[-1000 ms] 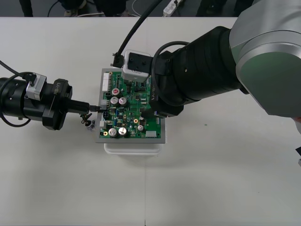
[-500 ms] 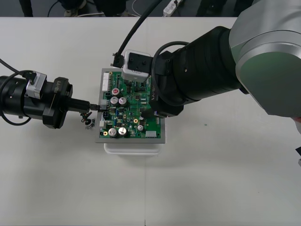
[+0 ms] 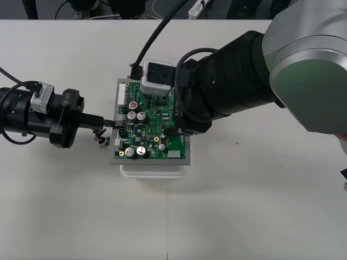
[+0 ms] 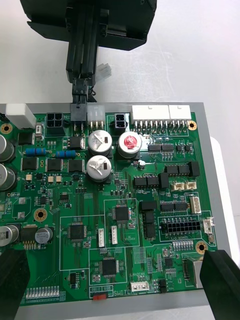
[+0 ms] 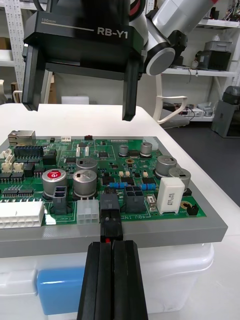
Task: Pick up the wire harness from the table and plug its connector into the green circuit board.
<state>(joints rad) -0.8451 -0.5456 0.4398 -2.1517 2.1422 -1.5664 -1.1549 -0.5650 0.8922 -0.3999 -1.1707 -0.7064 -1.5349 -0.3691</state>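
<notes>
The green circuit board (image 3: 153,132) lies on its white base (image 3: 154,170) at mid-table. My left gripper (image 3: 111,123) reaches in from the left to the board's left edge, shut on the harness's black plug (image 5: 110,220). In the left wrist view the plug's tip sits in a black header beside a white connector (image 5: 87,214). The right wrist view has the plug (image 4: 78,111) at that same header. The harness's wires and clear plastic connector dangle just below the left fingers. My right gripper (image 3: 179,116) hovers over the board, open, its fingers (image 4: 220,282) far apart.
Tall capacitors (image 5: 86,182) stand close behind the header, and a white block stands off to its side. The right arm's wrist camera (image 3: 158,76) sits over the board's far edge. Bare table lies in front of the base and to the right.
The left gripper has held still with the plug. The dangling connector has stayed in about the same place. The right arm has held still.
</notes>
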